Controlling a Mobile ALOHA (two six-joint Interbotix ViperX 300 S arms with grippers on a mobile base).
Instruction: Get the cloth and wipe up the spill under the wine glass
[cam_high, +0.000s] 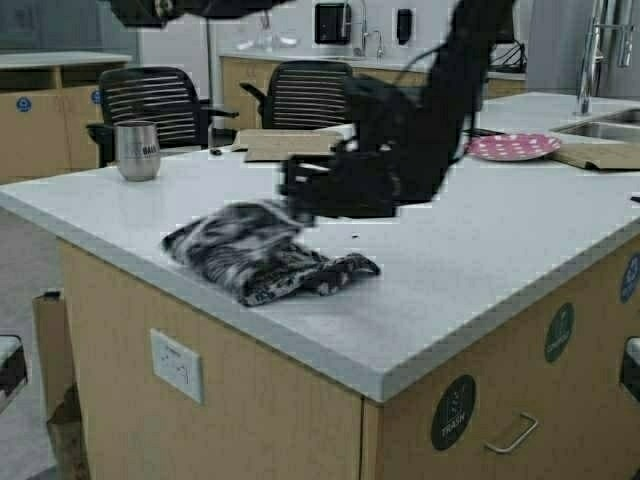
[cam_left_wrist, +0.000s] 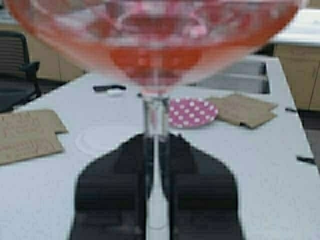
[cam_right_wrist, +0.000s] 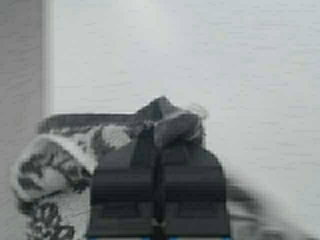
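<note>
A white tabletop (cam_high: 500, 250) filled the high view, with drawers and round stickers on its front. At its far left edge stood a steel tumbler (cam_high: 138, 150), upright and well apart from everything else. Behind it were two black chairs (cam_high: 155, 100).

Nearer the front, left of centre, the cloth (cam_high: 262, 252) lay bunched in a heap on the tabletop, light with a dark leafy print. The right gripper (cam_high: 292, 195) reached in from the right and met the cloth's far upper edge. In the right wrist view its jaws were clenched on a raised fold of the cloth (cam_right_wrist: 167, 122), with the rest of the fabric spread beside and under them near the tabletop's edge.

The left gripper (cam_left_wrist: 154, 165) was mostly out of the high view at the top. Its own wrist view showed the jaws closed around the thin stem of the wine glass (cam_left_wrist: 155, 45), whose round bowl held pink liquid. The glass seemed to be held above the tabletop, though its foot was hidden.

Farther right lay flat pieces of cardboard (cam_high: 285, 143), then a pink polka-dot plate (cam_high: 513, 147), and at the far right a sink (cam_high: 605, 128) with a tap.
</note>
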